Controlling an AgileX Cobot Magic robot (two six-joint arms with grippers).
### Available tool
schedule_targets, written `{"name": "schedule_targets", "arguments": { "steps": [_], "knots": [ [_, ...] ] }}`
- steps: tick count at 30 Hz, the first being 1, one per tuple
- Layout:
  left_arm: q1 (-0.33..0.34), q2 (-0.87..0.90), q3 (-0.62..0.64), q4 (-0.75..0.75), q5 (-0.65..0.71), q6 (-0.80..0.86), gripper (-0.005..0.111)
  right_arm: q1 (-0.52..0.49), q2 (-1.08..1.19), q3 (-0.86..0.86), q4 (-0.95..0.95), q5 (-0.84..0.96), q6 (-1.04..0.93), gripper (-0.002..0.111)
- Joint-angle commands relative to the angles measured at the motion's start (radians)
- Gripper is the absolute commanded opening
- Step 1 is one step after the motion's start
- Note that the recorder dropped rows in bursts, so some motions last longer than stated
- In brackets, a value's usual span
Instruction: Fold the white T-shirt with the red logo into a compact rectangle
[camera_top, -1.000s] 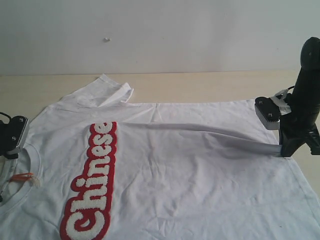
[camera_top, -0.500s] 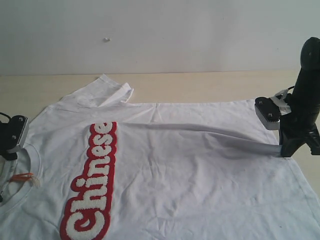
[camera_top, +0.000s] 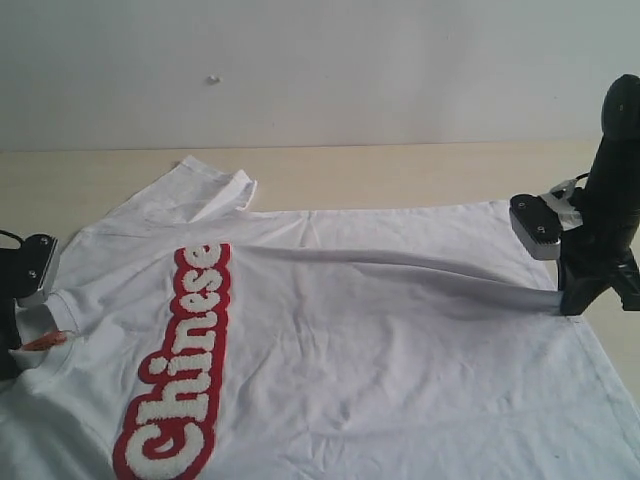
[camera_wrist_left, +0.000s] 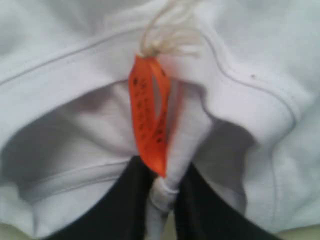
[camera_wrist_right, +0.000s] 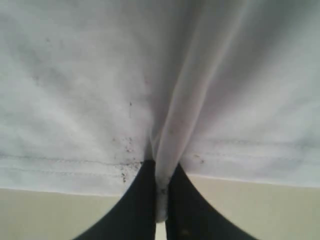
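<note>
Left arm: low at the neck end of the white T-shirt, to the left of the red logo in the exterior view. The left gripper is gathering a fold of the ribbed collar. Its jaws are closing on the cloth, with the orange neck tag hanging just above the pinch point.

Right arm: standing steeply upright well to the right of the logo, at the shirt's hem. The right gripper is clamping a narrow pleat of that hem between closed jaws. It is holding the pleat clear of the table, so a raised ridge of cloth is running from the grip back toward the logo's far end.

Garment: lying front-up on the table, with the logo reading along the chest and the far sleeve folded over beyond the logo.

Change from the earlier frames: the collar, previously lying flat as an open ring with the left jaws apart, is now bunching into the grip. The logo and the far sleeve are sitting slightly further left, and fresh creases are spreading between the collar and the logo. The right arm and its ridge are showing no change.
</note>
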Motion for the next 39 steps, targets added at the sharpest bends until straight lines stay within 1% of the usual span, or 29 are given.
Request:
{"name": "schedule_targets", "arguments": {
  "steps": [1, 5, 13, 16, 23, 27, 29, 35, 39],
  "knots": [
    [0.0, 0.09, 0.049, 0.062, -0.034, -0.028, 0.0, -0.004, 0.007, -0.001, 0.011, 0.006, 0.026, 0.0],
    [0.0, 0.072, 0.046, 0.117, -0.041, -0.077, 0.0, -0.004, 0.007, -0.001, 0.04, -0.005, 0.088, 0.0],
    [0.0, -0.034, -0.041, 0.134, -0.037, -0.163, 0.0, -0.004, -0.035, -0.003, 0.04, -0.016, 0.088, 0.0],
    [0.0, -0.088, -0.076, 0.17, -0.037, -0.216, 0.0, -0.004, -0.062, -0.017, 0.04, -0.013, 0.096, 0.0],
    [0.002, -0.205, -0.121, 0.309, -0.062, -0.366, 0.0, -0.004, -0.163, -0.046, 0.042, 0.0, 0.117, 0.0],
    [0.002, -0.279, -0.146, 0.378, -0.105, -0.522, 0.0, -0.004, -0.237, -0.063, 0.063, 0.005, 0.117, 0.0],
    [0.002, -0.312, -0.156, 0.397, -0.107, -0.566, 0.0, -0.004, -0.273, -0.064, 0.077, 0.01, 0.117, 0.0],
    [0.002, -0.432, -0.174, 0.397, -0.132, -0.628, 0.0, -0.004, -0.374, -0.064, 0.127, 0.017, 0.117, 0.0],
    [0.002, -0.508, -0.174, 0.398, -0.153, -0.677, 0.0, -0.004, -0.43, -0.064, 0.192, 0.002, 0.177, 0.0]
  ]
}}
